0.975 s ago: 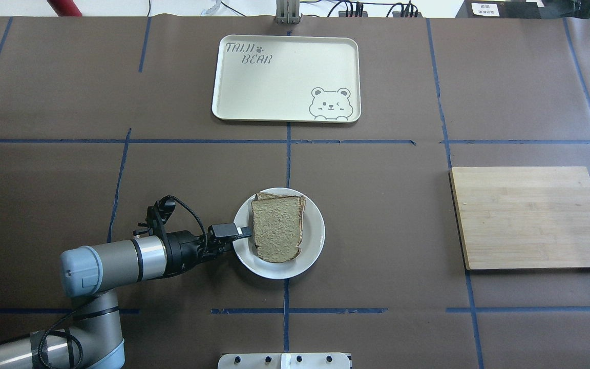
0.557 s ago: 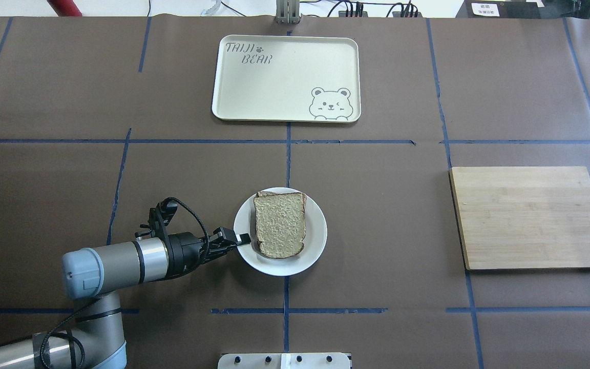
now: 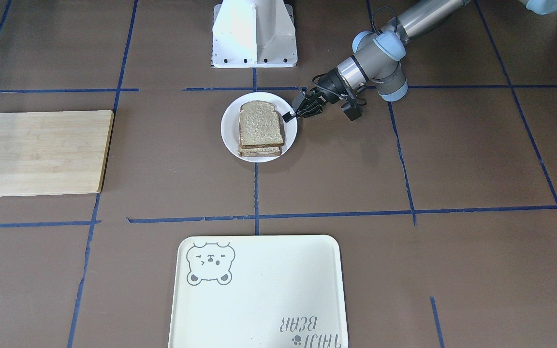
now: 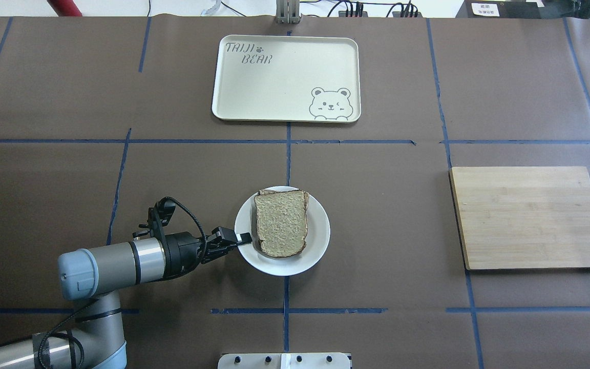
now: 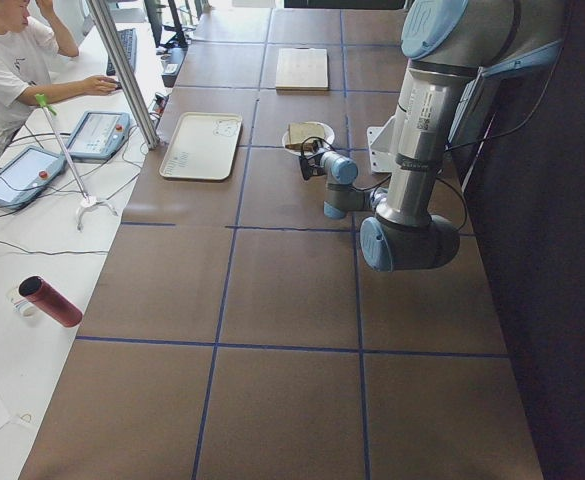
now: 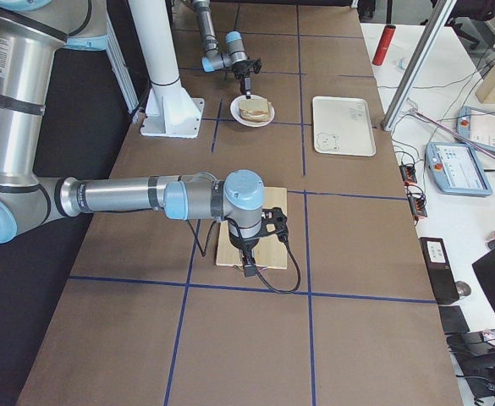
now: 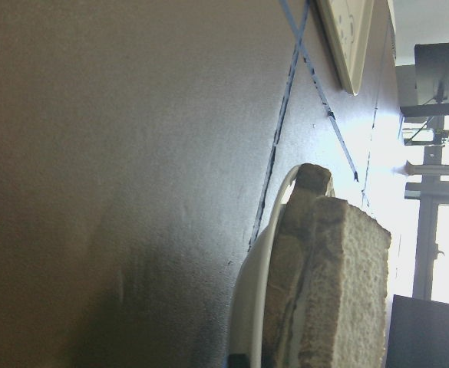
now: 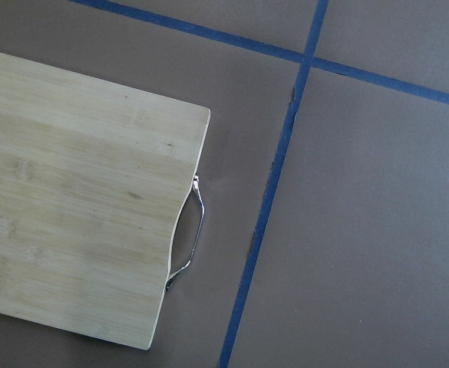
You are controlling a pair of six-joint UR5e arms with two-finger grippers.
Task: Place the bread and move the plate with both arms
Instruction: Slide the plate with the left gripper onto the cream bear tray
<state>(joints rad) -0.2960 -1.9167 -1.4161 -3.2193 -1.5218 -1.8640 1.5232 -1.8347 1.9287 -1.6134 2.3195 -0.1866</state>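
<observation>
A light brown bread slice [image 4: 281, 225] lies on top of a second slice on the small white plate [image 4: 318, 241], near the table's middle. In the front view the bread [image 3: 259, 124] shows as a stack on the plate [image 3: 227, 130]. My left gripper [image 4: 244, 237] lies low and sideways at the plate's left rim and is shut on it; it also shows in the front view [image 3: 289, 115]. The left wrist view shows the plate's rim [image 7: 255, 291] and bread [image 7: 339, 291] edge-on. My right gripper [image 6: 247, 269] hangs over the cutting board; I cannot tell whether it is open or shut.
A cream tray [image 4: 285, 77] with a bear drawing lies at the far middle. A wooden cutting board [image 4: 530, 218] with a metal handle lies at the right. The white robot base [image 3: 254, 34] stands at the near edge. Operators sit beyond the far edge.
The left gripper stayed at the plate's left rim and closed on it. The plate with the bread has shifted slightly right and looks a little raised.
</observation>
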